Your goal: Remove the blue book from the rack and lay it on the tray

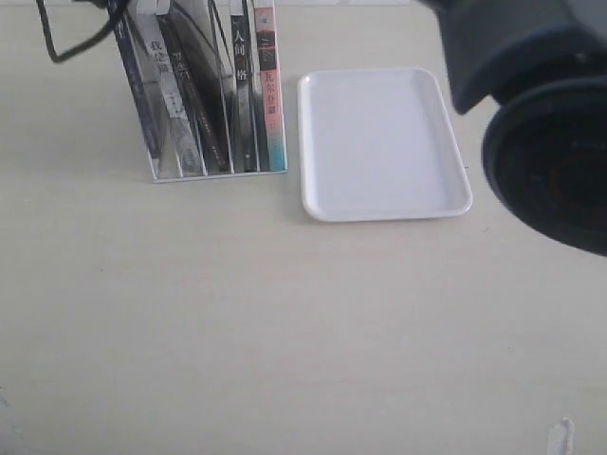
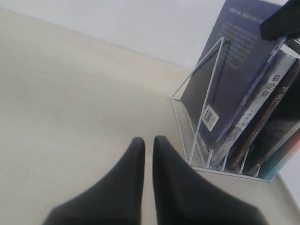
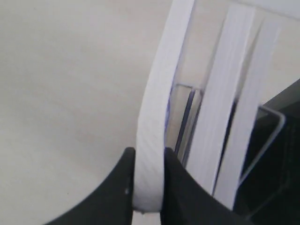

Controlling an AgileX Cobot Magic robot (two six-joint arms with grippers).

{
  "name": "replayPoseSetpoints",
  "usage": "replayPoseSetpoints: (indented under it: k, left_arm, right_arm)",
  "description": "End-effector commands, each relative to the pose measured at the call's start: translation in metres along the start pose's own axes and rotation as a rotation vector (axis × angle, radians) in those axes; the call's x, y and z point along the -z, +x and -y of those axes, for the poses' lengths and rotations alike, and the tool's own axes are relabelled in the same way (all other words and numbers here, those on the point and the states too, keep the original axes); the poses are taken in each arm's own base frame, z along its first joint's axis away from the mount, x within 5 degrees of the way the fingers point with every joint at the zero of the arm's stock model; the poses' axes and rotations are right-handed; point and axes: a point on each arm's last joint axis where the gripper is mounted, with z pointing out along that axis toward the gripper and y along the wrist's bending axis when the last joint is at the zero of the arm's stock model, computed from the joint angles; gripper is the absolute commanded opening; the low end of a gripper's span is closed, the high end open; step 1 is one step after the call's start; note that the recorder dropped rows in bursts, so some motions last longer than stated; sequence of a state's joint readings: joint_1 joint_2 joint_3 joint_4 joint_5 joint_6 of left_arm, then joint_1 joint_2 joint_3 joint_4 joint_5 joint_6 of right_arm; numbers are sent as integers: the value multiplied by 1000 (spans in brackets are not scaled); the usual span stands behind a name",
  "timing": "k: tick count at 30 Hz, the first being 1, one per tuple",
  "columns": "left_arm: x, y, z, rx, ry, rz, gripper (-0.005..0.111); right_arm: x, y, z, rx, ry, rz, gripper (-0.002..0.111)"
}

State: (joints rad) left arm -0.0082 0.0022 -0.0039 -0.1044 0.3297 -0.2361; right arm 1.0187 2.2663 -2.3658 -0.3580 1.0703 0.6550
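Observation:
The blue book point(image 1: 133, 83) stands in the leftmost slot of the white wire rack point(image 1: 218, 174), leaning left. In the left wrist view its dark back with a barcode point(image 2: 232, 70) shows behind the rack's wires point(image 2: 206, 105). My right gripper point(image 3: 149, 157) is shut on the top of the blue book's white page edge point(image 3: 157, 108); one of its black fingers point(image 2: 281, 21) shows at the book's top corner. My left gripper point(image 2: 148, 140) hovers over the table to the left of the rack, shut with nothing in it. The white tray point(image 1: 379, 142) lies to the right of the rack.
Black-spined books point(image 1: 194, 104) and a pale book with a pink-teal spine point(image 1: 271, 85) fill the rack's other slots. A large dark blurred part of the robot point(image 1: 541, 123) covers the exterior view's upper right. A black cable point(image 1: 57, 43) loops at the upper left.

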Motion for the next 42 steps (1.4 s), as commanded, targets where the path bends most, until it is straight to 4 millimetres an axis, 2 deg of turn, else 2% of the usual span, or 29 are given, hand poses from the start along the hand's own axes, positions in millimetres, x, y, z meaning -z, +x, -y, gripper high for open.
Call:
replayPoseSetpoints:
  k: [1,19,21,23,25,29,33,35,42]
  left_arm:
    - [0,0,0,4,8,12,6]
    - [0,0,0,4,8,12,6]
    - [0,0,0,4,8,12,6]
    - [0,0,0,4,8,12,6]
    - [0,0,0,4,8,12,6]
    - [0,0,0,4,8,12,6]
    - [0,0,0,4,8,12,6]
    - [0,0,0,4,8,12,6]
    - [0,0,0,4,8,12,6]
  right_arm:
    - [40,-24,5,14,-21,101,0]
    - [40,-23,6,45,-11,93,0]
    - [46,-26,7,60,-18,109,0]
    - [62,-32,10,53,-29,137,0]
    - [90,-41,15,62,-47,182,0]
    - [163,-57,35,43,-75,286,0]
    - [222,-60,56,39,-80,335,0]
    - [242,-58,65,72,-65,339,0]
    - [285,-60,87,147,-3,444,0]
